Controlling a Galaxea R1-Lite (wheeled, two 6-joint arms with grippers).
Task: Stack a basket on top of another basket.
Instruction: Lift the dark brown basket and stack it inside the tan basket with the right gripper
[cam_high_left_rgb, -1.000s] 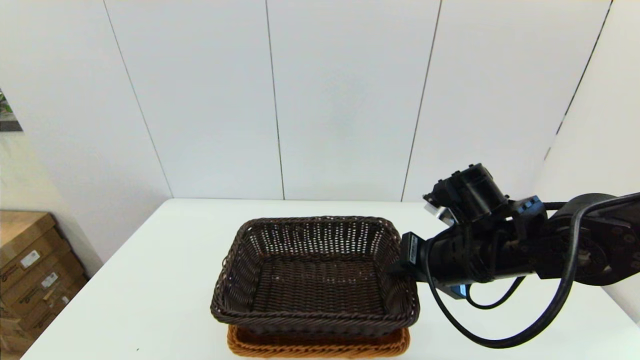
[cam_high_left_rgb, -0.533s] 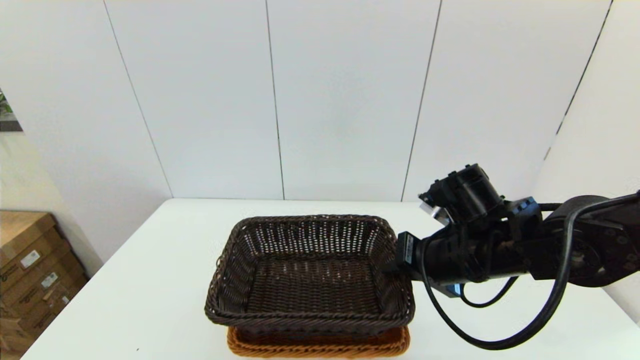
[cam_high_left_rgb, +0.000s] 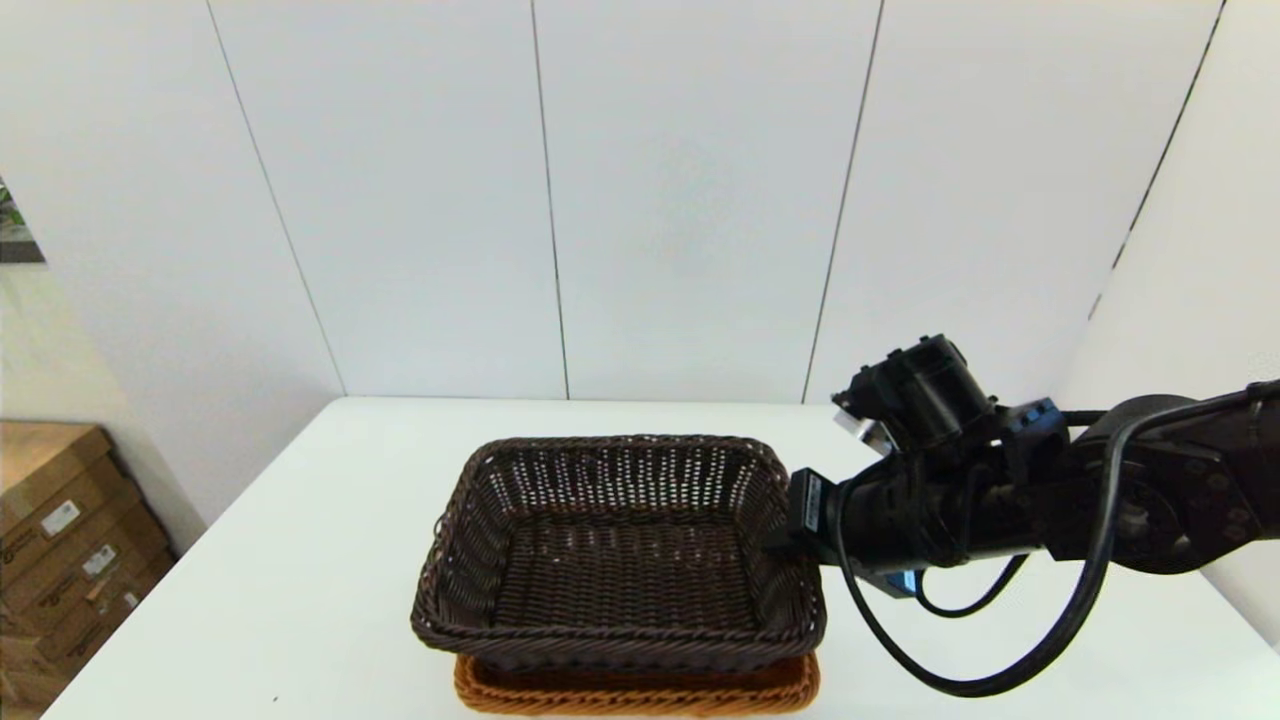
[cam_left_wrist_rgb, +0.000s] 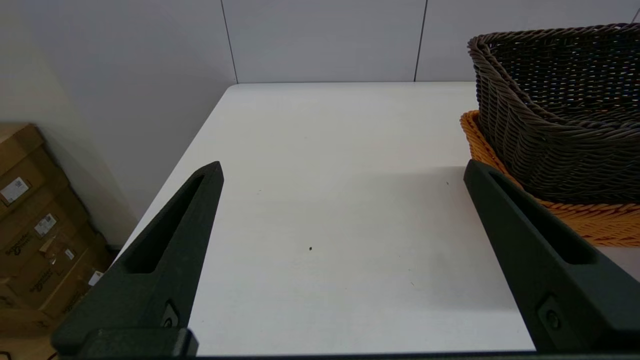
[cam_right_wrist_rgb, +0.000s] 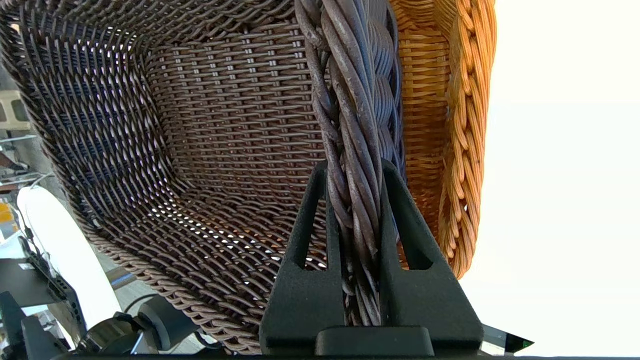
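Note:
The dark brown basket (cam_high_left_rgb: 615, 550) sits inside the orange-tan basket (cam_high_left_rgb: 640, 692), whose rim shows below it at the table's near edge. My right gripper (cam_high_left_rgb: 785, 535) is shut on the dark basket's right braided rim (cam_right_wrist_rgb: 356, 130); in the right wrist view both fingers clamp that rim, and the orange-tan basket (cam_right_wrist_rgb: 450, 125) lies just beyond it. The left gripper (cam_left_wrist_rgb: 342, 172) hovers open over bare table, to the left of both baskets, the dark basket (cam_left_wrist_rgb: 560, 110) and the orange-tan basket (cam_left_wrist_rgb: 590, 220), holding nothing.
The white table (cam_high_left_rgb: 310, 560) stretches left of and behind the baskets. Cardboard boxes (cam_high_left_rgb: 65, 540) stand on the floor beyond the table's left edge. White wall panels close off the back.
The dark basket has shifted slightly left and sunk a little lower into the orange-tan basket, with my right gripper following it left and down.

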